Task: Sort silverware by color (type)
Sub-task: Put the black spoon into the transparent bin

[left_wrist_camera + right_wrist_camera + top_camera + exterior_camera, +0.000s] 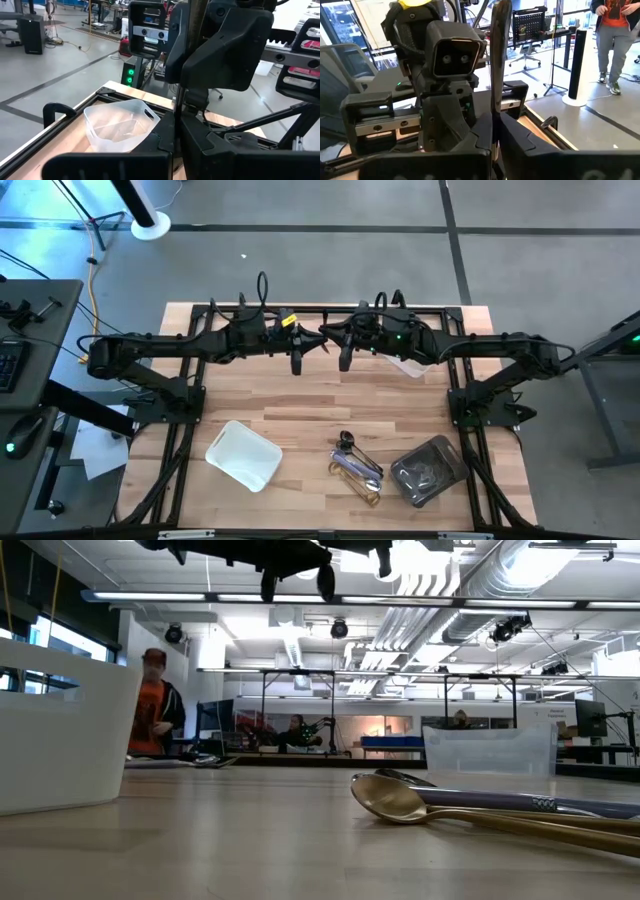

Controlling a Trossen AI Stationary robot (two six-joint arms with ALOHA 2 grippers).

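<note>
Wooden slats of the counter (300, 395) are seen from above, and both arms are parked at its far edge, tips facing each other. Left end effector (298, 363) is shut, fingers pressed together, a dark spoon held. Right end effector (345, 360) is likewise closed on the same dark spoon, just beside the left one across a small gap. In the low view both are hung high over the counter, well clear of everything on it.

Containers now. A white tray (243, 454) is set well in front of the left end effector, near the counter's front edge; nothing can be made out inside it. A clear tray (429, 470) is set well in front of the right end effector, and dark utensils are seen lying in it, though their kind cannot be told. A second clear tub (120, 125) is seen just beside the right arm at the far edge; no contents can be made out.

Silverware (357, 468) is piled loose on the counter between the white tray and the clear tray, well in front of both end effectors. In the low view a gold spoon (400, 802) is laid in front, with a silver piece (500, 800) touching behind it.

No readable writing is picked out on any tray. A person (153, 705) in orange is seen beyond the counter.
</note>
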